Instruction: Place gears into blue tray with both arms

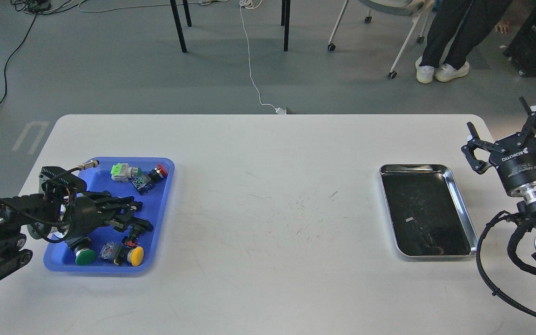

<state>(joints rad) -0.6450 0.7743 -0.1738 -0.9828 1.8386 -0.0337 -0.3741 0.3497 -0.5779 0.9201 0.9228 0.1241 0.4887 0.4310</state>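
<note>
Push-button switches crowd the blue tray (165, 195) at the bench's (268, 279) left side: a green-capped one (84, 256) and a yellow-capped one (134, 255) at its near end, a red-capped one (160, 171) and a pale green block (120, 171) at its far end. Over the tray's middle hangs the left gripper (130, 215), pointing right; its fingers are dark and overlapping, so I cannot tell how far apart they stand. No gears can be made out at this size. Right of the wide bare centre lies a steel tray (464, 209) with a dark bottom, near the bench's right edge. Beside it the right gripper (512, 135) is raised, its fingers (472, 146) spread wide and holding nothing. Beyond the far edge are chair legs (286, 25), a cable (249, 56) and a person's feet (440, 72).
</note>
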